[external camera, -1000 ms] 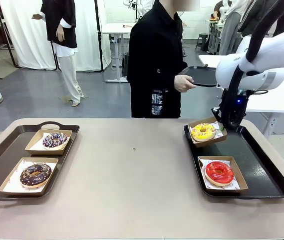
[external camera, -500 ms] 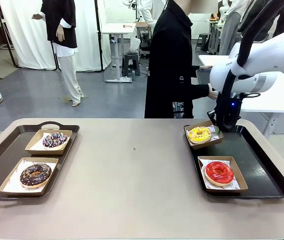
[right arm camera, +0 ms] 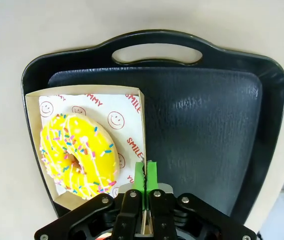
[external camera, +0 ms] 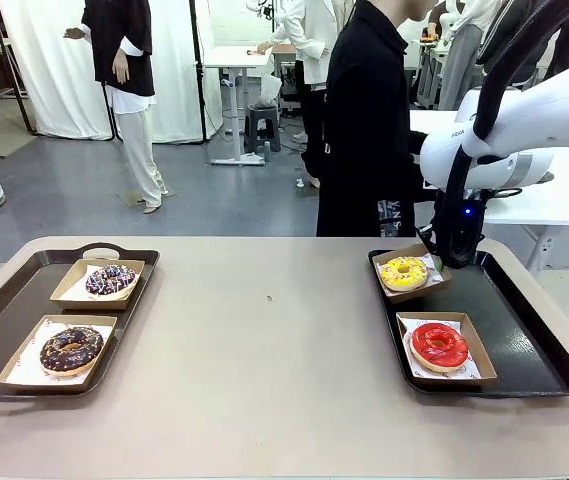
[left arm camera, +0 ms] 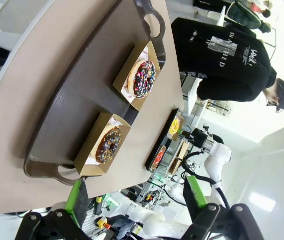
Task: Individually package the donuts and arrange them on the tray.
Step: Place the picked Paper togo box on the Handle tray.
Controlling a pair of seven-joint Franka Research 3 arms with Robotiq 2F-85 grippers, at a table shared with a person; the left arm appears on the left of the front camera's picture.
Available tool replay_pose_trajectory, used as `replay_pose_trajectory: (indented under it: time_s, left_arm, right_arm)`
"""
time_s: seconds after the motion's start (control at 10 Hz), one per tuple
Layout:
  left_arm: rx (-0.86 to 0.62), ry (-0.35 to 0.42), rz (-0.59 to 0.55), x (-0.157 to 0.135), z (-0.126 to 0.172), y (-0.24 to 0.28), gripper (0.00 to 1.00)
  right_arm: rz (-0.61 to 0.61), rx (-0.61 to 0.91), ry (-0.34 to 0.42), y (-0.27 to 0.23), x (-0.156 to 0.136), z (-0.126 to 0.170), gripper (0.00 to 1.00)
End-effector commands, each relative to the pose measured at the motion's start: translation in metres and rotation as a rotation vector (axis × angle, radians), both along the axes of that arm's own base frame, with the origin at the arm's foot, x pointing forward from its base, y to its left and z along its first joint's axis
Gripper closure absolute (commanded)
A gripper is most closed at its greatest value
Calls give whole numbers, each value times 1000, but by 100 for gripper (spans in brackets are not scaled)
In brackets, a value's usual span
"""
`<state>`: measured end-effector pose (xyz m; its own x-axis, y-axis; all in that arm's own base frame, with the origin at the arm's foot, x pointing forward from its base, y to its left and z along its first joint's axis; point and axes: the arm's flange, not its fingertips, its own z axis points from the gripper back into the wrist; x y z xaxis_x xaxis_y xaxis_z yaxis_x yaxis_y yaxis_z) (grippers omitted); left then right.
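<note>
Right gripper (right arm camera: 144, 172), pads pinched on the cardboard box (right arm camera: 132, 107) rim, yellow donut (right arm camera: 79, 155) inside, far-left on the right tray (external camera: 524, 340); left gripper (left arm camera: 134, 197) open above the left tray (left arm camera: 67, 115).

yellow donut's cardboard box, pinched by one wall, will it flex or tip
The box looks like thin folded card with low walls, so a pinched wall would probably flex. The yellow donut fills most of it, so it may sag away from the pinch. The paper liner lies loose and could slide.
</note>
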<state>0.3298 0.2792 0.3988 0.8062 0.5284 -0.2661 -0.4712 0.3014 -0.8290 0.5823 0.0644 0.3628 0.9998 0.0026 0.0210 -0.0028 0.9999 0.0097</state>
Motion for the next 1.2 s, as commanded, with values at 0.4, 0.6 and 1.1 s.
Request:
replay_pose_trajectory:
  time_s: [0.4, 0.6, 1.1]
  left_arm:
    - [-7, -8, 2, -3, 1, -2, 0]
    - [-7, -8, 2, -3, 1, -2, 0]
    - [-7, -8, 2, -3, 1, -2, 0]
  right_arm:
    - [-11, -38, 14, 5, 3, 4, 15]
    - [-9, -36, 15, 5, 3, 4, 0]
    - [-2, 109, -3, -9, -24, 22, 0]
